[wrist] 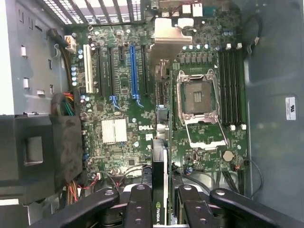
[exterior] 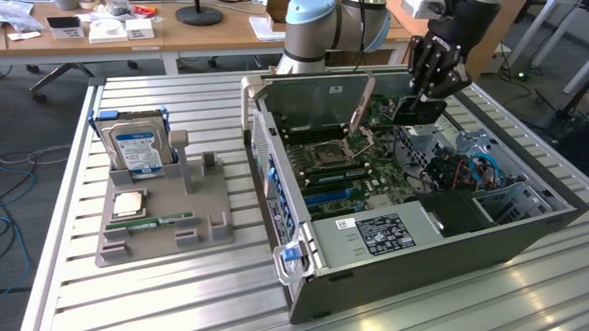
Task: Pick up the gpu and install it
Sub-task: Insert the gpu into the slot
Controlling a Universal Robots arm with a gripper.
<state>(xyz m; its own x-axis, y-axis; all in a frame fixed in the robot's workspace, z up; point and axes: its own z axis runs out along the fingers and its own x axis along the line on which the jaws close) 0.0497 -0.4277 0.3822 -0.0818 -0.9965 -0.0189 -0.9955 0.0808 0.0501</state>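
The gpu (exterior: 414, 112) is a dark card with a silvery bracket (exterior: 365, 100) at one end. It hangs above the motherboard (exterior: 359, 172) inside the open computer case (exterior: 414, 248). My gripper (exterior: 425, 96) is shut on its upper edge. In the wrist view the gpu (wrist: 160, 180) shows edge-on between my two black fingers (wrist: 142, 204), and my gripper (wrist: 161, 206) clamps it from both sides. Its bracket (wrist: 167, 35) points toward the case's rear wall. The card hovers between the blue slot (wrist: 134, 71) and the open CPU socket (wrist: 197, 102), apart from the board.
A grey fixture (exterior: 161, 214) on the slatted table at the exterior view's left holds a hard drive (exterior: 138, 145), a CPU chip (exterior: 129, 203) and a green memory stick (exterior: 152, 222). Case walls, the black power supply (wrist: 42, 147) and cable bundles (exterior: 460, 172) surround the board.
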